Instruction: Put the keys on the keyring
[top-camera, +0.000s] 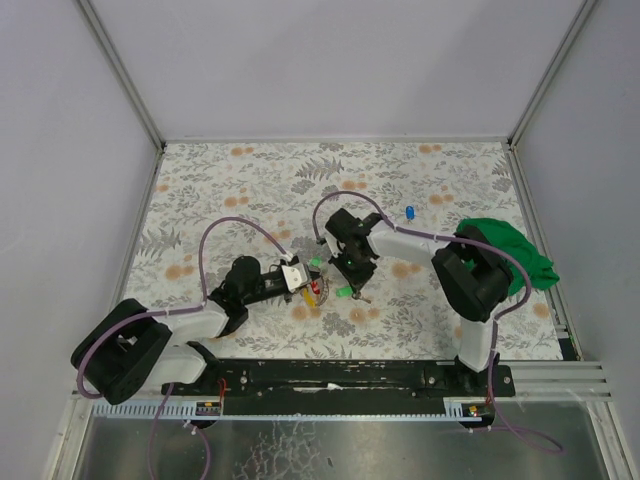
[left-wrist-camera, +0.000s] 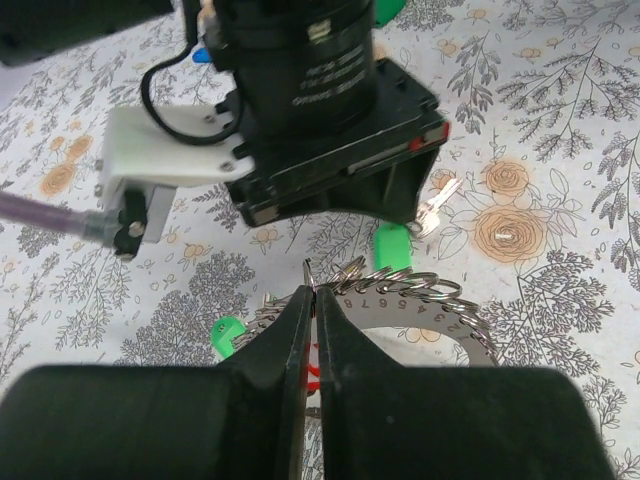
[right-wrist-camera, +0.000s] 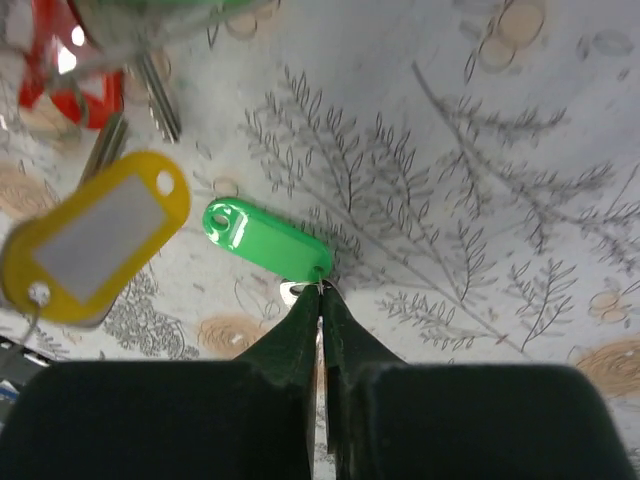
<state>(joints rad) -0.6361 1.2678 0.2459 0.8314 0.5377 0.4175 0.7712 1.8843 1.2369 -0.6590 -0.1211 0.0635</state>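
Could lose the green-tagged key (right-wrist-camera: 265, 240), pinched only at its very tip by the shut right gripper (right-wrist-camera: 320, 290), near the keyring (left-wrist-camera: 400, 300) clamped in the closed left gripper (left-wrist-camera: 312, 296).

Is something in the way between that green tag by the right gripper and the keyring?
No, nothing I can see. The green tag lies right next to the keyring, which the left gripper pinches.
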